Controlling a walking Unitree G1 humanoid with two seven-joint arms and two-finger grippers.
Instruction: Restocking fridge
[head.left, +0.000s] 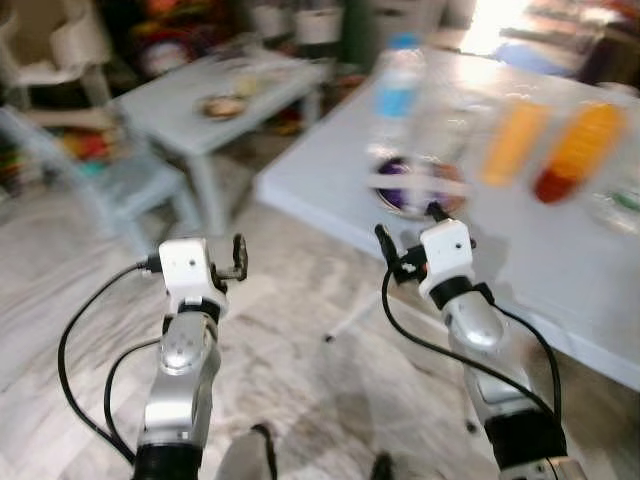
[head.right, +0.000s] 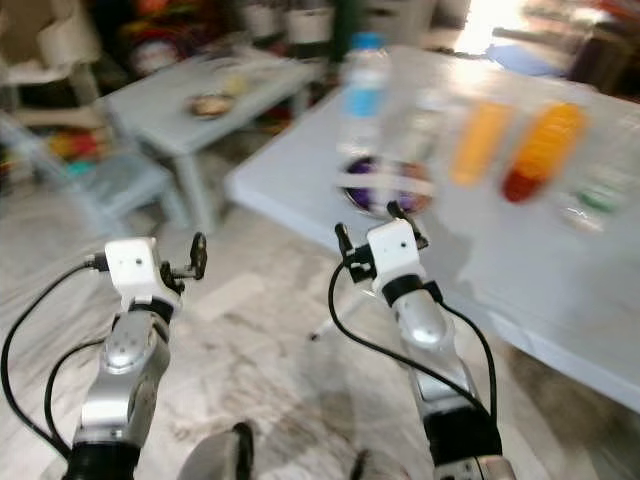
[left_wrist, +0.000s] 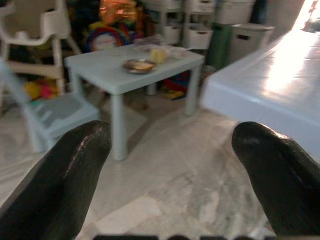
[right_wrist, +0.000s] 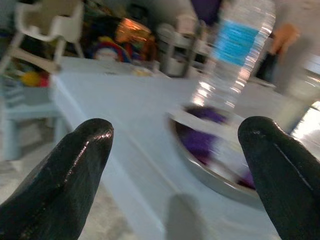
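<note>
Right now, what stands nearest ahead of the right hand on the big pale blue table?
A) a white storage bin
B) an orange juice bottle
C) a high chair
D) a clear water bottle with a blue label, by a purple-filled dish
D: the right hand, open, faces the clear water bottle with a blue label beside the purple-filled dish on the big pale blue table.

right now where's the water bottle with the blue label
The water bottle stands on the big pale table, near its left edge, just behind the bowl and left of the two orange bottles, ahead of the right gripper.
</note>
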